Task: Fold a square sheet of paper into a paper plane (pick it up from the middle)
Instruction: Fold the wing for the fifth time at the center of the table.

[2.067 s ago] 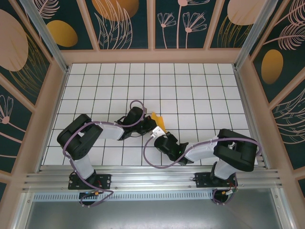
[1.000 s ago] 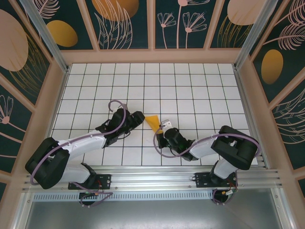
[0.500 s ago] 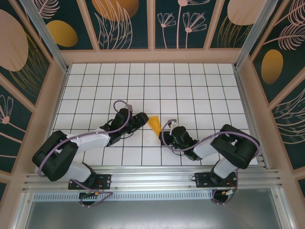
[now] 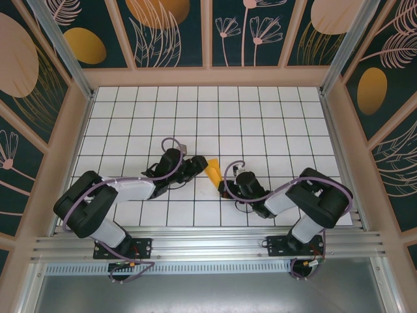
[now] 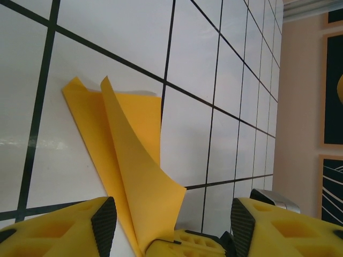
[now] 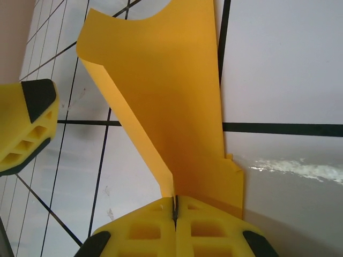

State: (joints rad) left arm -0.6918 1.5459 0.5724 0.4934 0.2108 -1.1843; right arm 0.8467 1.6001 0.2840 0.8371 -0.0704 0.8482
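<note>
The square sheet of paper, now folded into a slim pointed orange-yellow paper plane (image 4: 213,167), lies near the middle of the tiled table, one flap (image 5: 140,176) curling upward. My right gripper (image 6: 174,208) is shut on its tail end, pinching the upright fold (image 6: 166,101). From the left, my left gripper (image 4: 199,166) stands open at the plane's other side. Its two black-padded fingers (image 5: 104,219) straddle the raised flap without touching it. In the right wrist view a left fingertip (image 6: 29,120) shows beside the paper.
The white grid-tiled table (image 4: 260,124) stretches free behind and to both sides. Wooden-framed patterned walls (image 4: 208,39) close it in. An aluminium rail (image 4: 208,242) with both arm bases runs along the near edge.
My left gripper has risen a little beside the plane and opened. The right gripper has kept its grip and turned, swinging the plane a little to the right.
</note>
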